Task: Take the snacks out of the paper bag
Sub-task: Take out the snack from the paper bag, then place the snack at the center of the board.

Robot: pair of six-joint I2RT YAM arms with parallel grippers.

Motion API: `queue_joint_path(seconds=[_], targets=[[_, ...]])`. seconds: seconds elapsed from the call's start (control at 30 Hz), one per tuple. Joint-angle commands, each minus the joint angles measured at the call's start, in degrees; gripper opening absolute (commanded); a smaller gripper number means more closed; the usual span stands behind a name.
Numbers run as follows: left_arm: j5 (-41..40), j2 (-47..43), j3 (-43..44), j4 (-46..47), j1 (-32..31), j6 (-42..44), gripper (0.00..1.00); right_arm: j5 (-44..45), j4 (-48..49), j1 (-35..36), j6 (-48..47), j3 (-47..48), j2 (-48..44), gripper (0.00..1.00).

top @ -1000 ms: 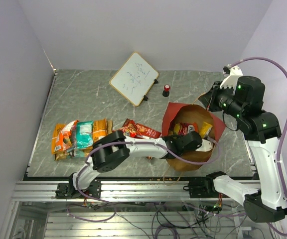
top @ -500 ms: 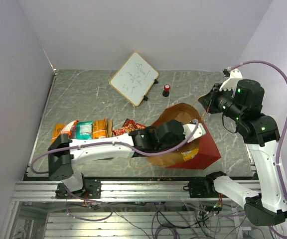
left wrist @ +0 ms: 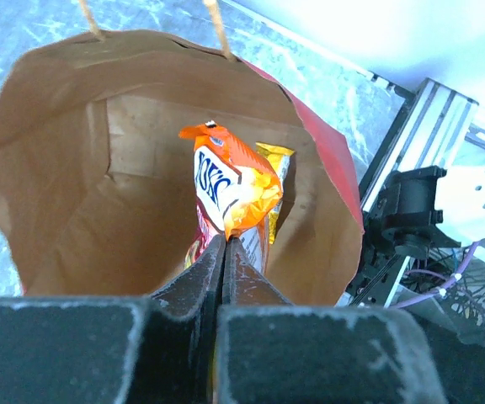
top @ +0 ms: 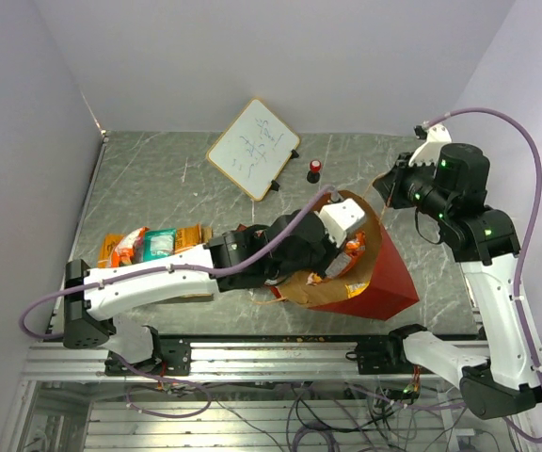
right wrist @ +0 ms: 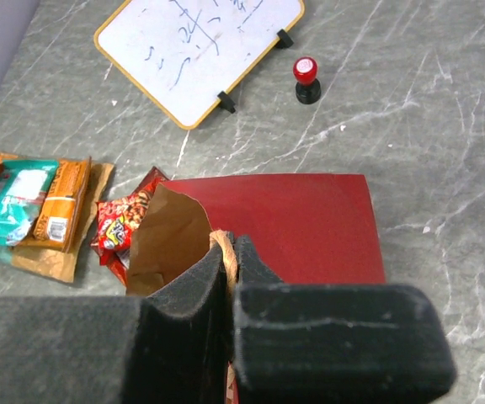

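Paper bag (top: 389, 287): red outside, brown kraft inside. It is tipped over on the counter (top: 158, 179), right of centre, with its mouth gaping toward the left. One thin twisted handle (right wrist: 223, 246) is nipped in my closed right pincer (right wrist: 228, 261).
Orange packet (left wrist: 236, 181): crinkly foil with dark blue lettering on a white panel. It stands upright at the bag's mouth, its lower edge clamped in my closed left pincer (left wrist: 224, 246).
Yellow packet (left wrist: 278, 158): inside the bag, just behind the orange one, mostly hidden.
Red packet (right wrist: 116, 229): flat on the counter, just left of the bag, partly under its brown lip.
Teal and orange packets (top: 153, 245): an overlapping row, flat at the counter's left, well apart from the bag.
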Motion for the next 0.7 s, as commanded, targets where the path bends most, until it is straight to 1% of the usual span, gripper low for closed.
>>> queue_joint_path(seconds=[0.0,0.13,0.2,0.3,0.37,0.5,0.6,0.67], targets=[[-5.57,-2.27,9.09,-6.17,0.09,-5.11,0.07,2.44,2.5,-0.03,-1.98,1.42,-0.16,0.0],[-8.15,-4.32,13.61,-9.0,0.68,-7.11,0.07,8.58,2.66,-0.05,-2.29,1.63,-0.13,0.0],[-11.98,-5.58,15.38,-10.4,1.02,-8.7,0.07,11.26,3.73,0.02,-3.37,1.99,-0.62,0.0],[-17.61,-6.34,18.29,-15.22,1.84,-10.75,0.07,15.64,5.66,0.02,-6.14,2.46,-1.7,0.0],[-20.67,-7.02,19.02,-17.54,2.39,-11.09,0.07,17.84,6.71,-0.02,-9.18,2.91,-2.14,0.0],[-25.18,-7.89,20.06,-24.43,5.64,-14.19,0.07,15.1,10.08,-0.01,-22.7,1.12,-3.48,0.0],[-26.87,-7.65,20.5,-30.39,9.35,-16.67,0.07,19.91,12.1,0.02,-25.85,0.72,-4.17,0.0],[-25.92,-7.78,18.92,-32.47,12.12,-17.13,0.07,20.91,12.42,-0.01,-28.3,0.41,-4.21,0.0]])
